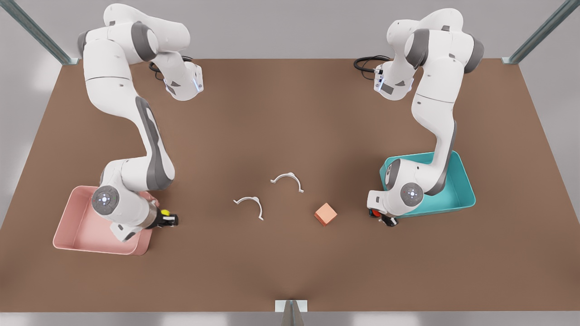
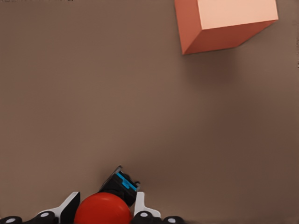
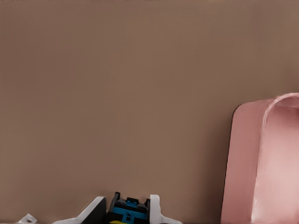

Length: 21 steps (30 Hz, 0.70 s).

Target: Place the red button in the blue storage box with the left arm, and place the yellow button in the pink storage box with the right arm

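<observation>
1. Red button point(image 2: 103, 208), tiny push-button w/ round red cap on a small black base: clamped between the left gripper's point(image 2: 105, 210) fingers, cap seen close up in the left wrist view. In the front view it's a red speck point(image 1: 374, 212) under the arm on the front view's right, just off the near-left corner of the blue box, above the table, not in the box.
2. Left gripper point(image 1: 383, 217): closed on the red button, low over the table beside that corner.
3. Blue storage box point(image 1: 462, 181), teal-blue rect. plastic tray w/ rounded corners & low walls: at the front view's right, partly hidden by the left arm.
4. Yellow button point(image 1: 165, 212), tiny push-button w/ round yellow cap on black base: held in the right gripper point(image 1: 168, 219), just outside the pink box's right wall in the front view. Right wrist view shows its black-and-blue base point(image 3: 126, 213) between the fingertips.
5. Right gripper point(image 3: 126, 214): closed on the yellow button, near the table, beside the pink box.
6. Pink storage box point(image 1: 79, 226), pale pink rect. plastic tray, rounded corners, low walls: at the front view's left; its corner point(image 3: 252, 154) shows in the right wrist view.
7. Orange-pink cube point(image 1: 326, 213): on the brown table point(image 1: 290, 113), between centre & the left gripper; also in the left wrist view point(image 2: 224, 23).
8. Two white curved clips point(image 1: 249, 204) point(image 1: 287, 179): lying near table centre, apart from each other.
</observation>
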### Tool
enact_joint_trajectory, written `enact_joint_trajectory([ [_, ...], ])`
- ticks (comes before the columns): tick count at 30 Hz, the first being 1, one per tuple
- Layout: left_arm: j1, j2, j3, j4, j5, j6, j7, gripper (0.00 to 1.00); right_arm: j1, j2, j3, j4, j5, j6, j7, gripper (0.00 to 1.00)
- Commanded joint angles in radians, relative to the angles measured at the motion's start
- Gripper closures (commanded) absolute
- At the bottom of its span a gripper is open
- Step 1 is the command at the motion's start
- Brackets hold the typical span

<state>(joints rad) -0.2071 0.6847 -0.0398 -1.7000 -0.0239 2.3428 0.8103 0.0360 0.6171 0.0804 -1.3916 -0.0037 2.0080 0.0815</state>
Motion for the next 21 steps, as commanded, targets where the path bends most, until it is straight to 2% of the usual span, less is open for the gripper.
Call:
enact_joint_trajectory([
  [1, 0.000, -0.001, 0.000, 0.000, -0.004, 0.004, 0.076, 0.36, -0.033, -0.005, 0.001, 0.022, -0.074, -0.150, -0.178, 0.74],
  [8, 0.000, -0.004, 0.000, 0.002, -0.004, 0.003, 0.076, 0.49, -0.177, 0.023, -0.014, 0.034, -0.073, -0.150, -0.402, 0.73],
  [12, 0.000, -0.013, 0.000, 0.006, -0.002, 0.001, 0.076, 0.51, -0.231, 0.124, -0.021, 0.121, -0.071, -0.141, -0.528, 0.71],
  [16, 0.000, -0.071, 0.000, 0.014, -0.002, -0.023, 0.075, 0.51, -0.246, 0.171, -0.022, 0.120, -0.076, -0.101, -0.559, 0.50],
  [19, 0.023, -0.168, -0.002, 0.014, -0.002, -0.092, 0.076, 0.52, -0.243, 0.207, -0.019, 0.120, -0.099, -0.068, -0.557, 0.43],
  [20, 0.028, -0.200, 0.000, 0.014, -0.002, -0.126, 0.104, 0.52, -0.239, 0.210, -0.019, 0.120, -0.101, -0.066, -0.555, 0.38],
  [21, 0.052, -0.240, 0.000, 0.014, -0.002, -0.172, 0.147, 0.52, -0.238, 0.211, -0.019, 0.121, -0.101, -0.064, -0.555, 0.27],
])
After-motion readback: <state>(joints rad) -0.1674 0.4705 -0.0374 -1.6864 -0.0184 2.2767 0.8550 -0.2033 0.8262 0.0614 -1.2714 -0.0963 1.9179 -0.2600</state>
